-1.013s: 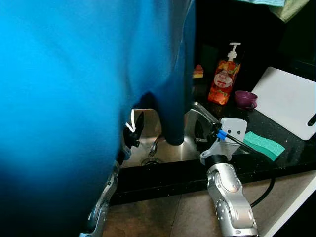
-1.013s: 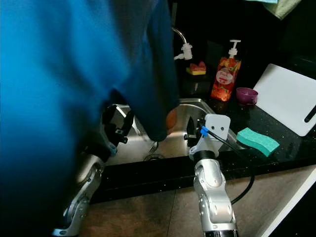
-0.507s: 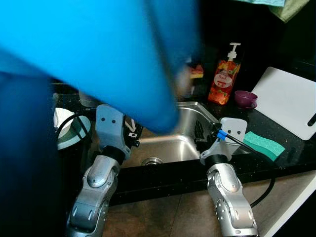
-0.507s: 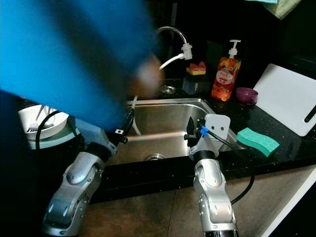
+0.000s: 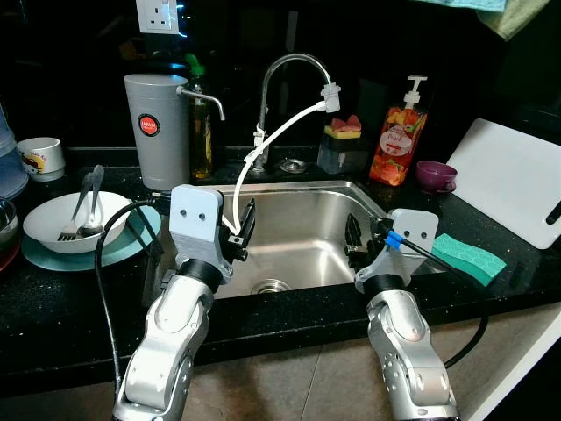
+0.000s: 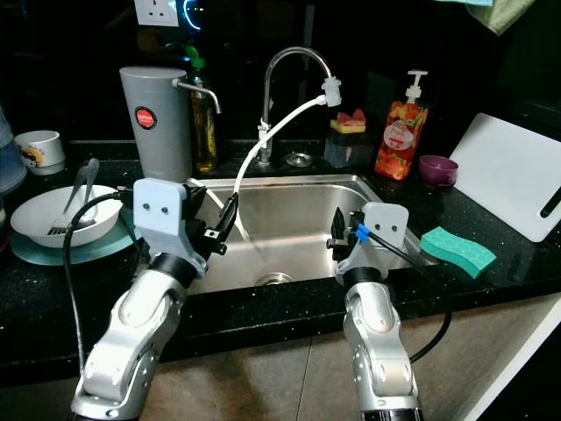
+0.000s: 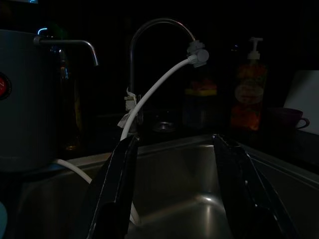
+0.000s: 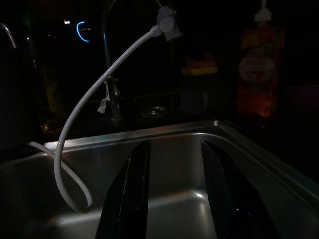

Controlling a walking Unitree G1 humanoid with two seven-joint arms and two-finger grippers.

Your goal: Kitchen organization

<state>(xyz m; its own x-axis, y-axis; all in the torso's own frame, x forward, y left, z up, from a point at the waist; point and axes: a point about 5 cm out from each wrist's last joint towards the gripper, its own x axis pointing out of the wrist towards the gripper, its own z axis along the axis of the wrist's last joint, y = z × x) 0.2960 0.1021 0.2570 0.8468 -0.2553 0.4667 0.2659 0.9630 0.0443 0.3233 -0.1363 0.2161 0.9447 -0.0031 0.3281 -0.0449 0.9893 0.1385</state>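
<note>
A steel sink lies before me, with a drain at its bottom. Over its front left part my left gripper hangs open, nothing between its fingers. My right gripper is open too, over the sink's front right, and its fingers hold nothing. On the counter to the left a white bowl holding a fork and a spoon stands on a teal plate. A green sponge lies right of the sink.
Behind the sink a faucet carries a white hose that drops into the basin. A grey canister, a mug, a soap bottle, a purple cup and a white cutting board stand along the back.
A person in blue who blocked most of the view and reached toward the sink has drawn away to the left. Both grippers have stayed where they were.
</note>
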